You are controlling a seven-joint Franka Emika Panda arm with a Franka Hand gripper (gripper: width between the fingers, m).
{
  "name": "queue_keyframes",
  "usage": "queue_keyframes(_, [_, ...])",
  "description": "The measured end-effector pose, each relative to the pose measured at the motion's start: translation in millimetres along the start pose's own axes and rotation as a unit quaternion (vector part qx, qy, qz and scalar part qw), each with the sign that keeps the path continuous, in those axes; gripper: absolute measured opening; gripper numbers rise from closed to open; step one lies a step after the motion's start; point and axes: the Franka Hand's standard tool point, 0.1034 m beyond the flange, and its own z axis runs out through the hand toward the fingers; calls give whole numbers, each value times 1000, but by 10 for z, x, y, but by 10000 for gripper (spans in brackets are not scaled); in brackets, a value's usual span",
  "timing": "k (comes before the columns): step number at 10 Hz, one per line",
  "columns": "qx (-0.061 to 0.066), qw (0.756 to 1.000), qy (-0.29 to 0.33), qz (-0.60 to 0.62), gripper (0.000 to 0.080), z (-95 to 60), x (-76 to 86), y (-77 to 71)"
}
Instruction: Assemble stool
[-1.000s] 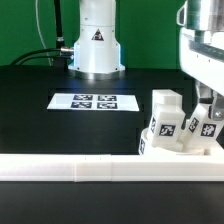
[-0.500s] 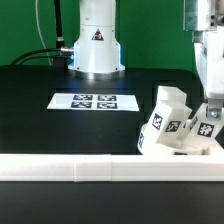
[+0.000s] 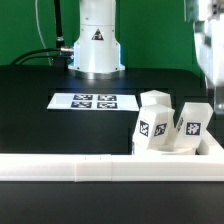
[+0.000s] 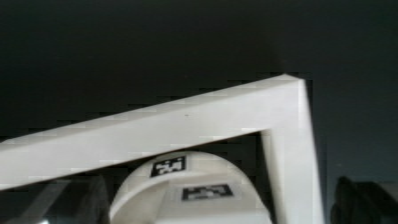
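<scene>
The white stool [image 3: 172, 140] stands at the exterior view's right, in the corner of the L-shaped rail [image 3: 70, 166]. Three blocky legs point up: two [image 3: 153, 122] on the exterior view's left and one [image 3: 191, 124] on its right, with black-and-white tags. The seat is mostly hidden behind the rail. My gripper [image 3: 212, 88] hangs above the right leg, mostly cut off by the frame edge, and touches nothing. In the wrist view a tagged leg [image 4: 187, 185] shows below, between my gripper's [image 4: 205, 208] dim, spread fingers [image 4: 361, 203]. It is open and empty.
The marker board [image 3: 84, 101] lies flat on the black table [image 3: 40, 125] in front of the robot base [image 3: 97, 45]. The rail's corner [image 4: 267, 110] encloses the stool. The rail runs along the table's front edge.
My gripper has let go of the right leg and risen. The stool, tilted half a second ago, now sits level.
</scene>
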Motion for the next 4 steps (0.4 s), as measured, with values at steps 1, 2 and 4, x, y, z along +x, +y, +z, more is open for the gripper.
queue_keyframes(1, [7, 1000, -9, 0, 647, -170, -31, -54])
queue_keyframes(2, [8, 1000, -13, -1, 647, -264, -59, -95])
queue_keyframes(4, [5, 1000, -11, -6, 649, -207, -51, -64])
